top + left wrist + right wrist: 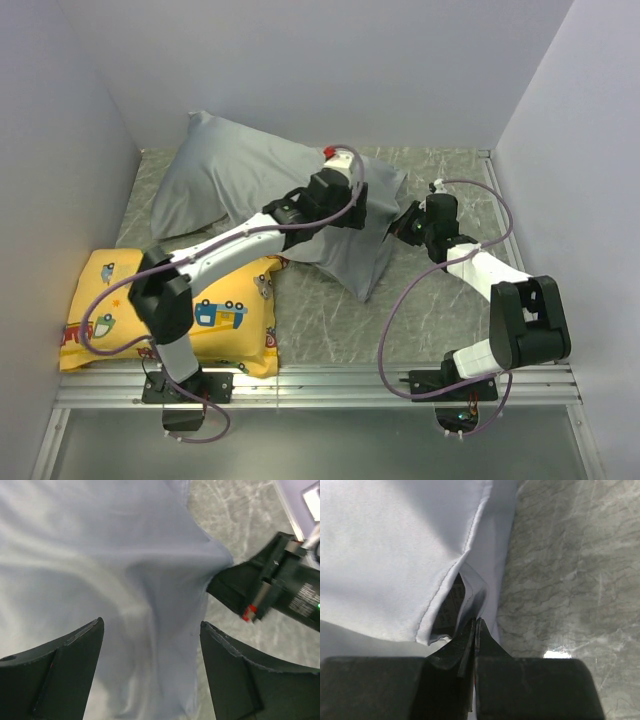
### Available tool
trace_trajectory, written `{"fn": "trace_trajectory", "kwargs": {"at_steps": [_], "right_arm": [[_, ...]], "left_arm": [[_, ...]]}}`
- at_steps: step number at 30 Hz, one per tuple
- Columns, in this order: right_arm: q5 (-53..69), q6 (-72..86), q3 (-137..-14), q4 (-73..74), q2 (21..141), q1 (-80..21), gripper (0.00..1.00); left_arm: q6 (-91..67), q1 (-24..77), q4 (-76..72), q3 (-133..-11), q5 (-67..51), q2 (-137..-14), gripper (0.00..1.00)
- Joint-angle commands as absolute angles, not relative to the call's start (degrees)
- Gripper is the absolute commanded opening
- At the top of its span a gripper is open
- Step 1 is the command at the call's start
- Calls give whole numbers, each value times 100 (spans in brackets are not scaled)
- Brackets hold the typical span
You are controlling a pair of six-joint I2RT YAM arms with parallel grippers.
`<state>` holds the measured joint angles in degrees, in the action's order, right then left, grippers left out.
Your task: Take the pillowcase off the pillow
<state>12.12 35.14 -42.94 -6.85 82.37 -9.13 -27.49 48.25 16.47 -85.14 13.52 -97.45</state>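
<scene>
The silver-grey pillowcase (240, 170) lies limp and wrinkled at the back of the table. The pillow is out of it. My left gripper (350, 212) hovers over the case's right end, open, with grey cloth (140, 580) below and between its fingers (75, 655). My right gripper (402, 228) is at the case's right edge, shut on a fold of the hem (479, 597) beside the open mouth (451, 605). The right gripper also shows in the left wrist view (225, 585), touching the cloth's edge.
The yellow cartoon-vehicle pillow (170, 310) lies at the front left under the left arm. The grey marble tabletop (330, 320) shows in front of the case and at the right (570, 580). Walls enclose the left, back and right sides.
</scene>
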Motion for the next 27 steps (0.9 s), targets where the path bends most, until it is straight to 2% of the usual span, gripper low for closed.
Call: {"fn": "trace_trajectory", "kwargs": {"at_steps": [1,5,7,10,11,14,15,22,25,27], "right_arm": [[1345,3560,-4324,-932,7989,-932,0],[1345,3507,-4385,-879,7963,-932,0],[1354,3507,-4412,-870,7972,-932,0],[1362,3507,-4456,-853,7989,-932,0],[1371,3507,-4473,-853,7998,-932,0],[1354,3507,-4491,-853,8016,-914,0],[1354,3498,-4500,-861,8024,-923,0],[1266,3463,-4579,-800,8165,-923,0],[1020,3393,-4623,-642,8244,-888,0],[836,3375,-4614,-528,8297,-765,0]], "left_arm": [[-2461,5001,1792,-9087,1976,-10194,83],[-2443,5098,2083,-9281,2302,-10547,79],[-2452,5115,2100,-9281,2329,-10600,72],[-2461,5124,2240,-9386,2452,-10670,52],[-2452,5124,2320,-9491,2565,-10731,34],[-2461,5124,2584,-9659,2820,-10784,6],[-2452,5124,2610,-9668,2873,-10767,1],[-2356,5072,2785,-9641,3444,-10284,0],[-2504,4686,2909,-9450,3525,-9890,0],[-2662,4089,2901,-9195,3176,-9590,0]]}}
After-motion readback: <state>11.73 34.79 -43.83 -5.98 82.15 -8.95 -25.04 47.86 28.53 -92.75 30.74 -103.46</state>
